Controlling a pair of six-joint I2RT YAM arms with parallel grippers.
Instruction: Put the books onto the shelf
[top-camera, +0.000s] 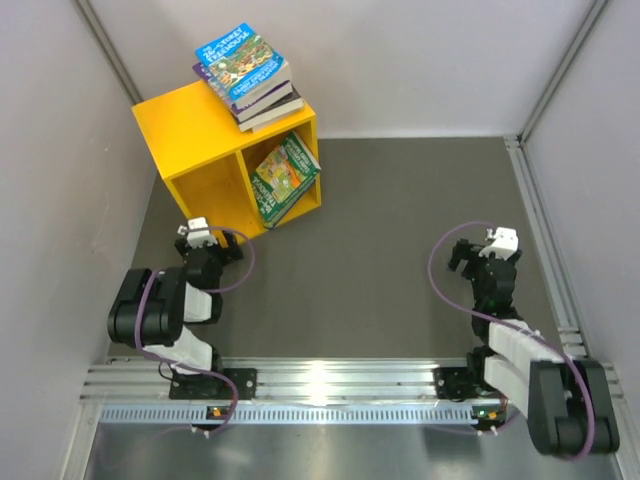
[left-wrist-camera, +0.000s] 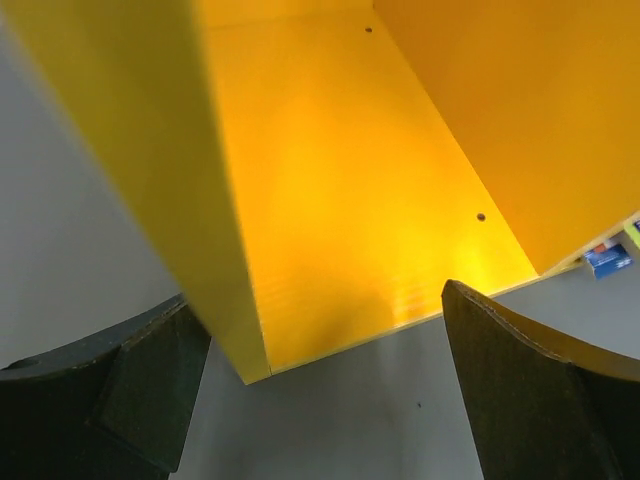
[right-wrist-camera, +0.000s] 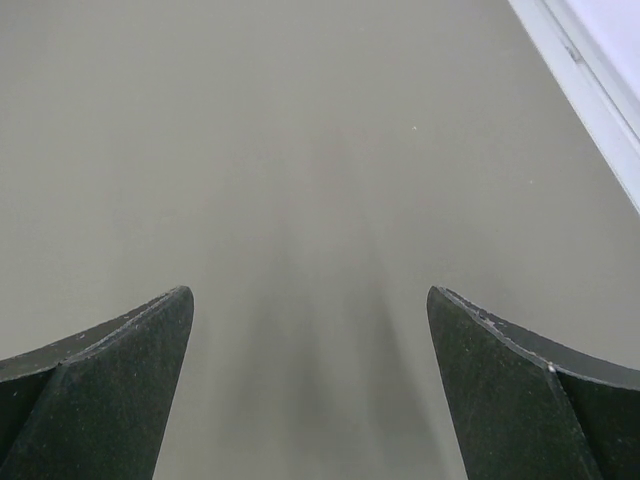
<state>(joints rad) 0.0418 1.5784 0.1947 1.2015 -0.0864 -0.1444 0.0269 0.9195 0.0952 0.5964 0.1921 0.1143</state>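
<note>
Several books (top-camera: 245, 70) lie stacked atop the shelf (top-camera: 185, 125), one more book (top-camera: 285, 178) leaning in its right compartment; left fingers (top-camera: 198, 236), just before the shelf, and right fingers (top-camera: 487, 250), well apart, gape wide and empty. A careless reach could topple the overhanging stack.

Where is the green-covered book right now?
In the top view, the green book leans tilted in the right-hand compartment of the yellow shelf, far left of the right arm, just below the stack of books resting on the shelf's top.
</note>
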